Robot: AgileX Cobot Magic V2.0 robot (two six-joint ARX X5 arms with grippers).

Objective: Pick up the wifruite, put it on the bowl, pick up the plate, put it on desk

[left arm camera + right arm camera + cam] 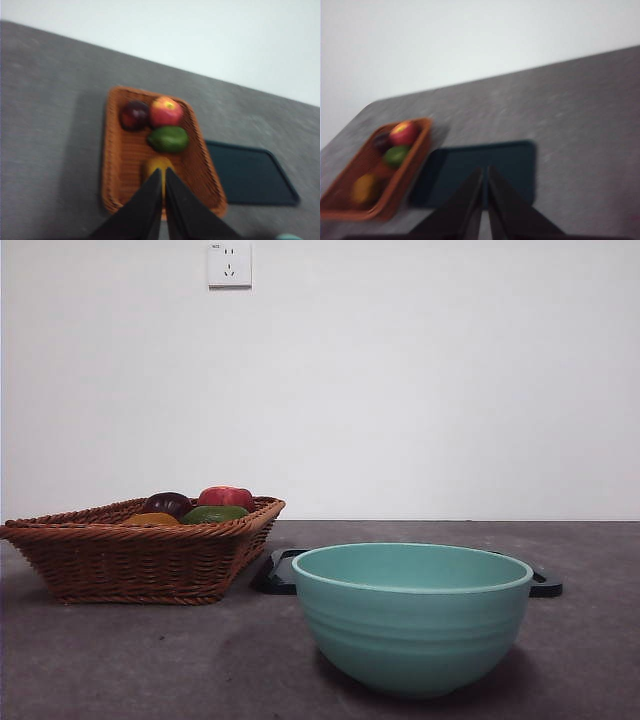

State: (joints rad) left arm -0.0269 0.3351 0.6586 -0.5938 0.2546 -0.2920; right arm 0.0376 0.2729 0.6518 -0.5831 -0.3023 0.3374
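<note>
While both arms hang high, mind the desk [120, 660], bowl [412, 625], then basket [120, 165]. Your left gripper [163, 172], jaws closed and empty, hangs over the wifruite [159, 165]; green fruit [169, 139] crowds it, risking a wrong grab. Right gripper [485, 172], closed and empty, hangs over the plate [470, 170].

The front view looks low across the desk [120, 660], while both wrist views look down on the same basket [120, 165].
</note>
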